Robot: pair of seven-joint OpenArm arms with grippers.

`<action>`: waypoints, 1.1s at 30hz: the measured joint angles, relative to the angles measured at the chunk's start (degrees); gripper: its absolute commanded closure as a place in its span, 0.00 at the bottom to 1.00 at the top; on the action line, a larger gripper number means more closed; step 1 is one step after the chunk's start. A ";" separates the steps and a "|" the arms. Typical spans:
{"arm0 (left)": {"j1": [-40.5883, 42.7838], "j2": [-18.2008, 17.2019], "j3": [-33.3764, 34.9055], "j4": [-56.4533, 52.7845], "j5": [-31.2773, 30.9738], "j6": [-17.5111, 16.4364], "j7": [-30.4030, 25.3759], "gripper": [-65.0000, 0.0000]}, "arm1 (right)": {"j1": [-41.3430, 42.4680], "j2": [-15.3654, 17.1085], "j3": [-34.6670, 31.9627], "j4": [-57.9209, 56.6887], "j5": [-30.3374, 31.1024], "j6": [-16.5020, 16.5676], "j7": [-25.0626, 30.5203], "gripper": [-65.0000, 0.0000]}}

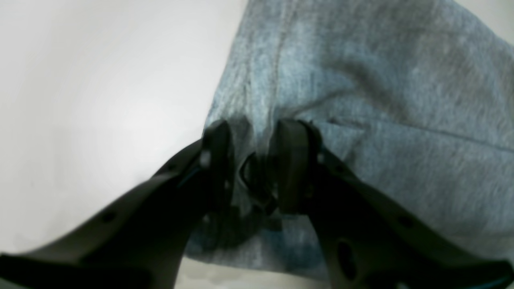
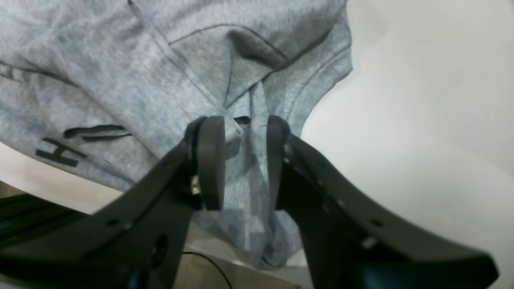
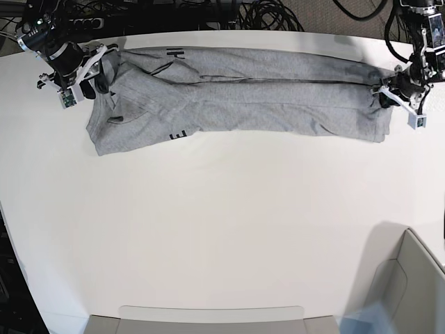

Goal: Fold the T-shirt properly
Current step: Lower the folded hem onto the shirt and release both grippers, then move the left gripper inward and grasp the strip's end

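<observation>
The heather-grey T-shirt [image 3: 243, 94] is folded lengthwise into a long band, stretched across the far part of the white table [image 3: 208, 229]. Black lettering [image 3: 174, 53] shows at its left end, and also in the right wrist view [image 2: 60, 152]. My right gripper [image 3: 97, 69] is at the left end in the base view, part open above the cloth [image 2: 120, 80], with nothing between its fingers [image 2: 211, 160]. My left gripper [image 3: 386, 94] is at the right end, still open and closing over the cloth, with nothing pinched between its fingers [image 1: 297, 160].
A grey bin [image 3: 208, 316] sits at the table's front edge and another [image 3: 410, 292] at the front right corner. Black cables [image 3: 264, 14] lie behind the table's far edge. The shirt's left end lies close to that far edge.
</observation>
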State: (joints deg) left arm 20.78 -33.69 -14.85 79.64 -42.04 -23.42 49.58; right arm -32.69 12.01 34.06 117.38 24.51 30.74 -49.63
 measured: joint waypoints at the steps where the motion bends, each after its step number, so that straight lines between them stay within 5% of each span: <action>1: 0.00 -0.04 0.11 -0.72 -0.28 -3.21 0.02 0.86 | 0.00 0.02 0.00 0.00 0.00 0.00 0.00 0.72; 3: -1.40 -0.09 0.13 -3.02 -1.77 -7.10 0.35 1.00 | 0.00 0.02 0.00 0.00 -0.02 0.00 -0.02 0.72; 8: -6.43 -0.22 -0.07 -9.70 -4.28 -9.07 1.16 1.00 | -0.04 -0.02 0.13 0.00 -0.02 0.00 -0.02 0.72; 20: -10.67 2.03 -17.79 -11.26 -0.74 -8.59 5.57 1.00 | -0.02 -0.33 0.15 0.00 -0.02 0.00 0.00 0.72; 23: -10.93 1.95 -20.13 -11.30 0.24 -13.33 8.55 1.00 | 0.00 -0.61 0.17 0.00 -0.02 0.00 0.09 0.72; 33: -10.62 2.97 -25.03 5.99 -0.26 -15.41 16.63 1.00 | 0.31 -3.39 0.15 0.00 -0.04 0.02 -0.02 0.72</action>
State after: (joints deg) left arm 10.15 -30.72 -39.88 85.62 -42.30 -38.83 66.22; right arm -32.38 8.62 34.22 117.38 24.47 30.76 -49.65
